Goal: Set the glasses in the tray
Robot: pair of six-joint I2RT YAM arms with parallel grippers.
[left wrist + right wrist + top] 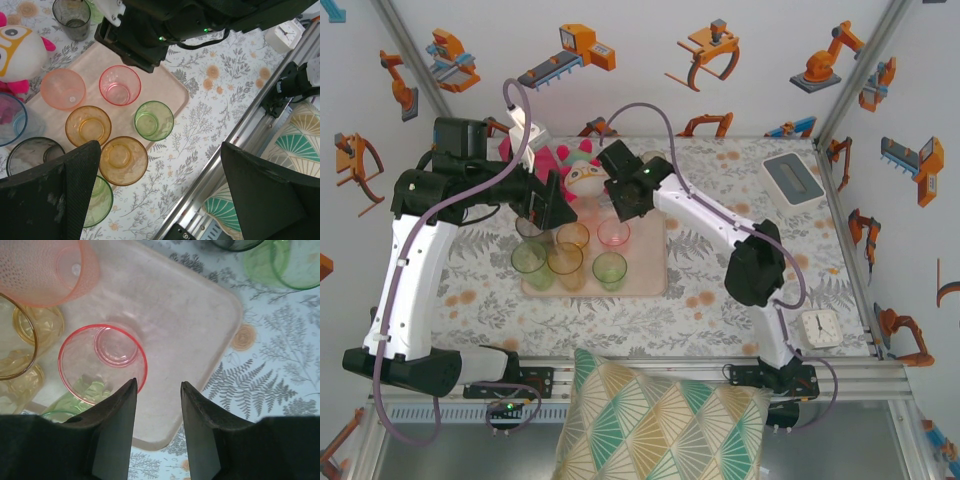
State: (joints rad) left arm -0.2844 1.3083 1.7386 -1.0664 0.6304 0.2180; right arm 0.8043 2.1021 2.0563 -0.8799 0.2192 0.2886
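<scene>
Right of the tray (645, 272), the clock (817, 327) markings are illegible.

High overview; only the right wrist camera close above tray (180, 315)

No word, brand or number is showing clearly enough to read. The clock (817, 327), sitting on the table well to the right of the right hand (621, 214) and nearer the bases, is showing a dial, but its marks are coming out too small to read. The box (792, 180), further right of that hand, is carrying no readable label.
</scene>
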